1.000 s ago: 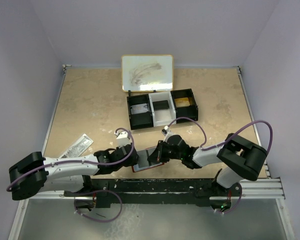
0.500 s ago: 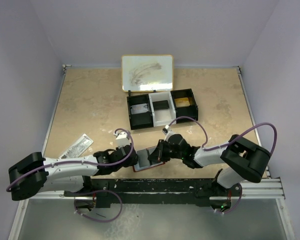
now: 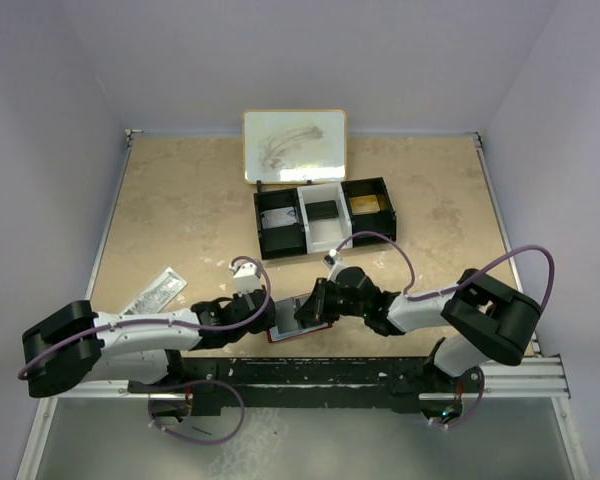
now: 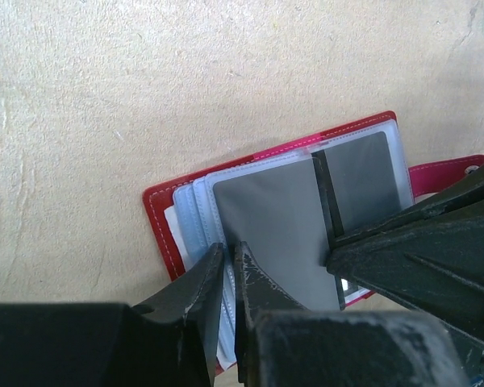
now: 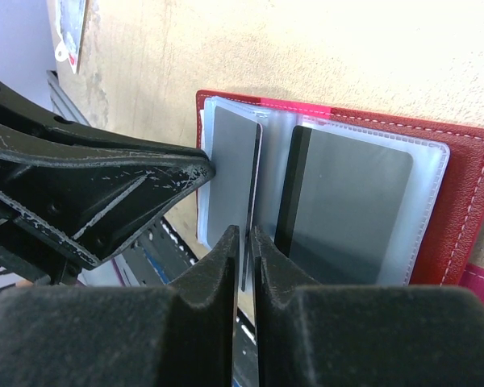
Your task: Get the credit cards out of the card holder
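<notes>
Two narrow-jawed grippers meet at lower centre. The left gripper [image 4: 227, 256] apparently steadies the card holder [image 4: 165, 211] while the right gripper [image 5: 244, 238] straddles a grey card [image 5: 232, 177] edge, likely to draw it out. Whether either actually grips is unclear.

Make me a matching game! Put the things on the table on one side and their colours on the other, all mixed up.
Things:
1. card holder
2. tray
3. whiteboard
4. flat packet

Colours:
A. silvery
B. red, with pale see-through sleeves inside
C. white with a golden frame
D. black with a white middle

Right pairs: 1-B, 2-D, 3-C, 4-A
</notes>
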